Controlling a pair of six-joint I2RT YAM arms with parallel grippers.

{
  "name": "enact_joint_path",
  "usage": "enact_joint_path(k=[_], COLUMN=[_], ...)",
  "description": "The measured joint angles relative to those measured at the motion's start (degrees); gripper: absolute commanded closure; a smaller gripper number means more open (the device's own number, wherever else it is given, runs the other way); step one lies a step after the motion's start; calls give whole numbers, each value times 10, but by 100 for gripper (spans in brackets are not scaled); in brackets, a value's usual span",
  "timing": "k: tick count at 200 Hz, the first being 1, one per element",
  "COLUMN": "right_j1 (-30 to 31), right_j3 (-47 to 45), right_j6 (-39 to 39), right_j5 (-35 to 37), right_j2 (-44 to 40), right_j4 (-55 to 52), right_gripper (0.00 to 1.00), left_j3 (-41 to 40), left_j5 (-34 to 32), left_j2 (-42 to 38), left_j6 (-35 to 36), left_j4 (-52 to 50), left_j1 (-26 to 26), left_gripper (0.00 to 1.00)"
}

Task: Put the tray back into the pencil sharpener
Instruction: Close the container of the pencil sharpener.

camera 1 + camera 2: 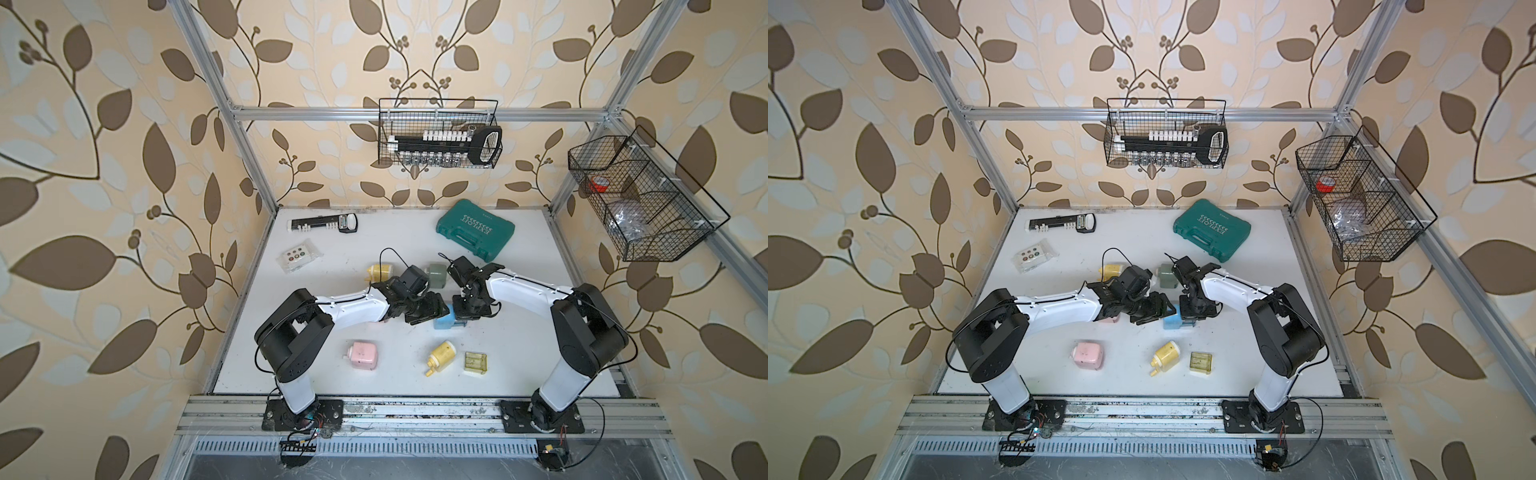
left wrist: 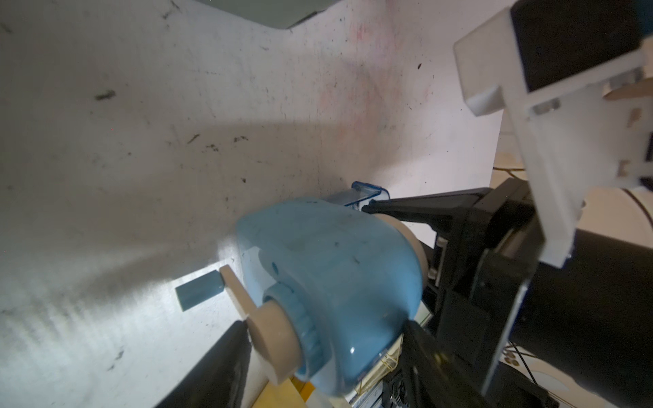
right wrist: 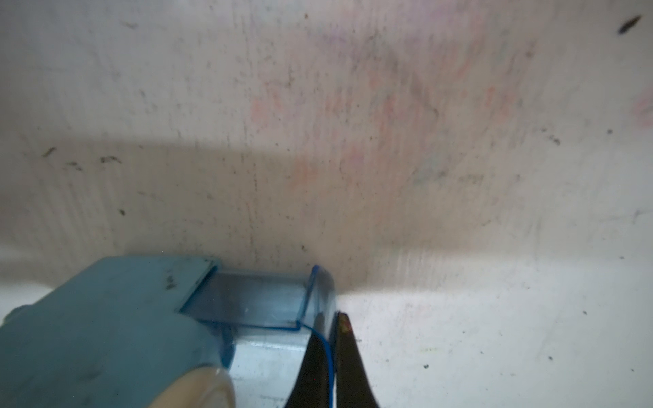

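A blue pencil sharpener [image 1: 443,322] [image 1: 1170,322] with a beige crank lies on the white table between the two arms. My left gripper [image 2: 325,353] is shut on the pencil sharpener [image 2: 328,282], one black finger on each side of its body. A clear blue tray [image 3: 254,300] sticks partway out of the slot of the sharpener [image 3: 99,325]. My right gripper [image 3: 330,328] is shut on the tray's thin end wall. In the left wrist view the tray [image 2: 348,196] shows behind the sharpener, beside the right arm's black finger. In both top views the right gripper hides only part of the tray.
A pink sharpener [image 1: 363,354], a yellow sharpener [image 1: 442,354] and a loose yellow tray [image 1: 476,363] lie nearer the front. Another yellow sharpener [image 1: 380,272] and a grey-green one [image 1: 436,275] sit behind the arms. A teal case [image 1: 475,230] and a socket rail [image 1: 324,224] lie at the back.
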Motion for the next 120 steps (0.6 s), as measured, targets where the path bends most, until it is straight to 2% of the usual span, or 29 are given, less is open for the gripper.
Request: enact_joint_path(k=[120], right_j1=[-19], right_j3=[-41], right_j6=[-15], right_j5=[-67], right_j2=[-18], right_j4=[71], right_gripper=[100], left_j3=[-1], left_j5=[0], left_j2=[0], left_j6=[0], left_j4=[2], left_j1=[0], left_gripper=[32])
